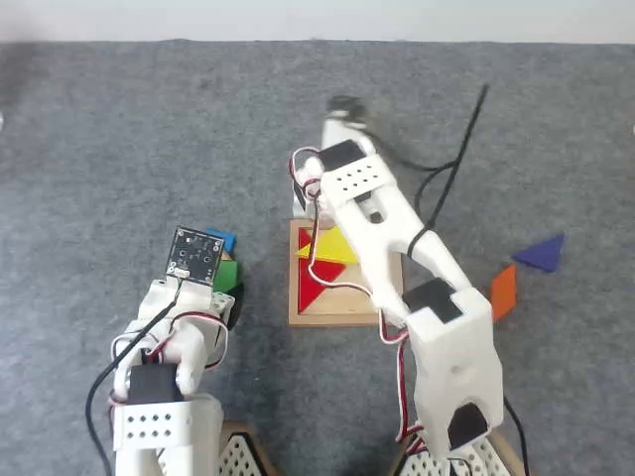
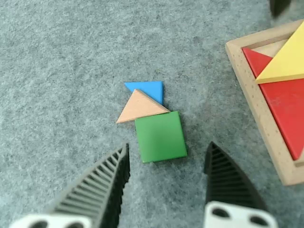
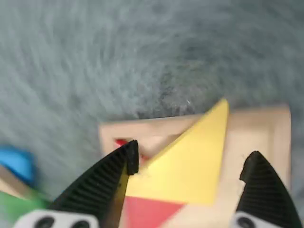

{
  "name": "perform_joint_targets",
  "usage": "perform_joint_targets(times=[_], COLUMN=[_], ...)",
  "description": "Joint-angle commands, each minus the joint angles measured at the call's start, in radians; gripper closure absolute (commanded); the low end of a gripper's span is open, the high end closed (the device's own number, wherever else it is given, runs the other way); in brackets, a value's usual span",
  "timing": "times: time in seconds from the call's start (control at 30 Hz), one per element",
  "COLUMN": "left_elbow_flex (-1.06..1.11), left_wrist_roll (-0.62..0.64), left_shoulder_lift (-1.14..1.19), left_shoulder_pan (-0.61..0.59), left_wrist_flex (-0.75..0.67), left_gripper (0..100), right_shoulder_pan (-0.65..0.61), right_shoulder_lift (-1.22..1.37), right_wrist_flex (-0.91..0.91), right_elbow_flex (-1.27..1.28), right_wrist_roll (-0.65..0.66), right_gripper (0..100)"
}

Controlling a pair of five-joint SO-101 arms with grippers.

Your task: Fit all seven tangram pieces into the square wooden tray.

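Tangram pieces are lying mostly outside the tray; by count, two are in and five are out.

Nearest, the left gripper point(image 2: 164, 183) is hanging just over the mat with jaws partly open, gripping nothing. The green square point(image 2: 160, 136) is lying just ahead of its tips. A tan triangle point(image 2: 141, 107) is touching the square's far edge, and a blue triangle point(image 2: 146, 88) is touching the tan one beyond that. All three are waiting to be placed.

Further on, the tray point(image 2: 262, 109) is holding a red piece point(image 2: 285, 109) that appears seated flat. The yellow triangle point(image 3: 194, 171) is lying across the red, its tip reaching onto the rim, so it is judged not yet seated. The right gripper point(image 3: 192, 157) is straddling it with jaws wide open, one tip close against its edge, not clamping it.

Off to the tray's other side, an orange piece point(image 1: 504, 291) and a purple triangle point(image 1: 543, 253) are lying well apart from the tray, untouched.
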Motion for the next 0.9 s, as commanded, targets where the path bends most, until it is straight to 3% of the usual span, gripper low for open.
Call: perform_joint_targets(times=[0.0, 0.3, 0.63, 0.87], left_elbow_flex=[-0.008, -0.008, -0.008, -0.008], left_wrist_roll=[0.009, 0.008, 0.008, 0.008], left_shoulder_lift=[0.003, 0.003, 0.003, 0.003], left_shoulder_pan=[0.003, 0.003, 0.003, 0.003], left_wrist_flex=[-0.021, -0.021, -0.021, -0.021], left_gripper=[75, 75, 75, 75], right_shoulder_pan=[0.004, 0.024, 0.153, 0.116], right_shoulder_lift=[0.013, -0.002, -0.002, -0.114], right_wrist_flex=[-0.007, 0.053, 0.05, 0.077], right_elbow_flex=[-0.055, -0.061, -0.06, -0.057], right_wrist_roll=[0.282, 0.307, 0.301, 0.259], right_gripper=[66.3, 66.3, 66.3, 66.3])
